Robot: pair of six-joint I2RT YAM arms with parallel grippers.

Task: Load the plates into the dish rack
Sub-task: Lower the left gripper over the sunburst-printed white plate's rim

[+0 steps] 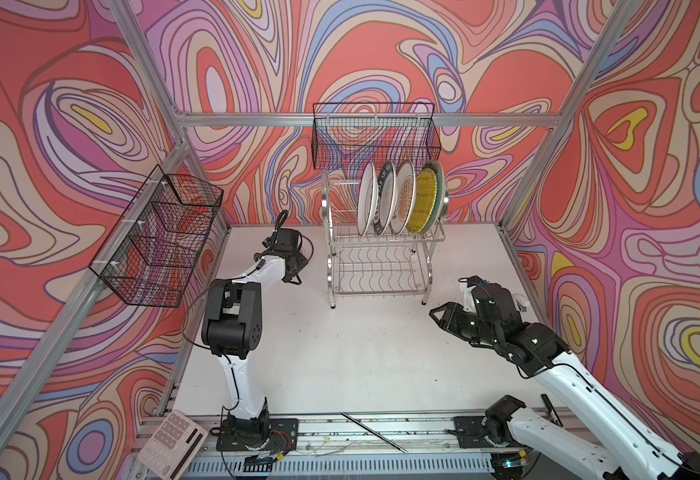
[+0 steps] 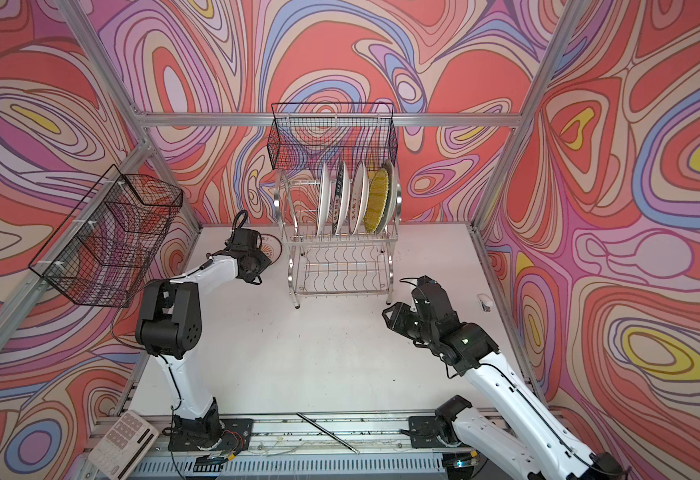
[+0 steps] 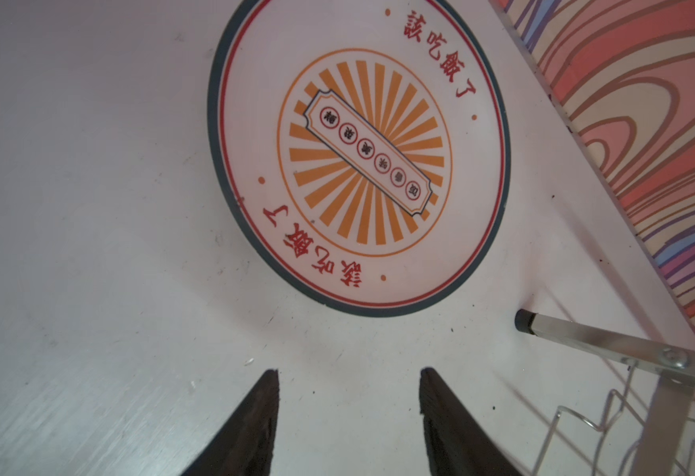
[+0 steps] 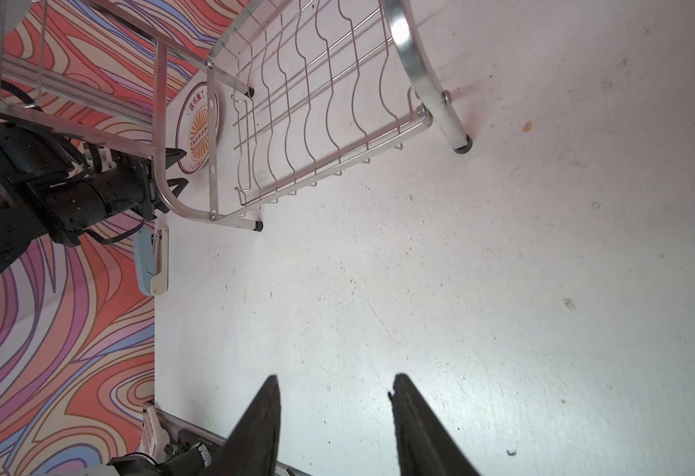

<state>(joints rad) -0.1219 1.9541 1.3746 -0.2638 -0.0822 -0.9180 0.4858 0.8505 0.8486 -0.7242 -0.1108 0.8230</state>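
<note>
Hovering left jaws: apart and empty over the bare desk [image 1: 340, 353], tips just short of the plate's near rim.
On the desk: the last plate [image 3: 358, 156] lies flat, face up, left of the dish rack [image 1: 328, 249] and near the back wall [image 3: 626, 123], clear of the rack's foot.
Make: round, shallow, glossy white with an orange sunburst, red characters and a dark edge band. It looks glazed and rigid.
Handling: probably moderate in weight, slick and chippable. Lying flat, only the raised rim offers a pinch, so take the near edge, deep enough not to slip.
Rack: shiny chrome wire with curved side frames. The five plates [image 1: 404, 199] stand on edge in the slotted upper tier, with the left slots free and the wavy lower shelf bare.
Far right: the right jaws stand apart, empty, over bare desk.
</note>
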